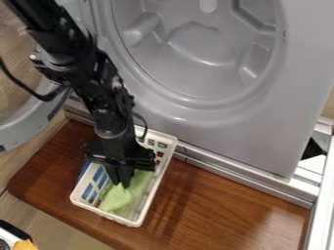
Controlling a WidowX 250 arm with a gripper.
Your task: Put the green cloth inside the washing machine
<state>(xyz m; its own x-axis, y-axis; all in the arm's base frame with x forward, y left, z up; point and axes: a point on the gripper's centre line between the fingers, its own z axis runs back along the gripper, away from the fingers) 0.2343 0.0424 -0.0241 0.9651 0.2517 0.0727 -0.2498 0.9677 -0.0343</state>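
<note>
Hanging down from the upper left, the black arm [98, 88] leans over the white basket [135, 224], and its gripper [122, 185] sits low within the rim, the lower end meeting the green cloth [117, 199]. Grasp: cannot tell whether the gripper is clenched on the cloth or released. Cloth lies bunched and creased in the basket, toward the end away from the machine, part of it spreading up beside the gripper along the right wall; it is outside the washing machine [179, 128]. Basket is plastic, with rows of slots in its walls, set at a slant on a brown wooden board [215, 207], its far end near the foot of the machine. Something blue shows along its left side; whether inside or behind the slots, unclear. Machine is grey, its round opening [196, 49] facing the board, moulded ridges visible within. Door [21, 133] swung open to the left, partly behind the arm. A black cable [26, 88] loops off the arm at left. Pale metal frame [320, 205] at the right edge; a small orange thing [25, 245] in the bottom left corner, too cut off to identify.
</note>
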